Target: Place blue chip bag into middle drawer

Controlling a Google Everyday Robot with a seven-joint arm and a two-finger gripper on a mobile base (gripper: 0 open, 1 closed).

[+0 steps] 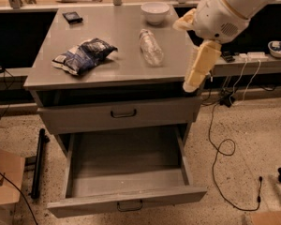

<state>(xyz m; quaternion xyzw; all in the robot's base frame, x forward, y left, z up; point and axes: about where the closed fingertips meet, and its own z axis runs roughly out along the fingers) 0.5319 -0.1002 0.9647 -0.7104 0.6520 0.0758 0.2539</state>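
Note:
The blue chip bag (83,54) lies wrinkled on the left part of the grey cabinet top (117,69). The middle drawer (126,172) is pulled out wide below, its flat grey floor bare and its small dark loop handle at the front. My gripper (191,84) hangs from the white arm at the upper right. It points down at the cabinet top's right front corner, far to the right of the bag and above the open drawer's right side. It holds nothing that I can see.
A clear plastic bottle (151,47) lies on the top, right of the bag. A white bowl (155,12) and a small black object (72,17) sit at the back. A closed drawer (123,112) is above the open one. Cables (220,144) trail on the floor at right; a cardboard box (4,177) stands at left.

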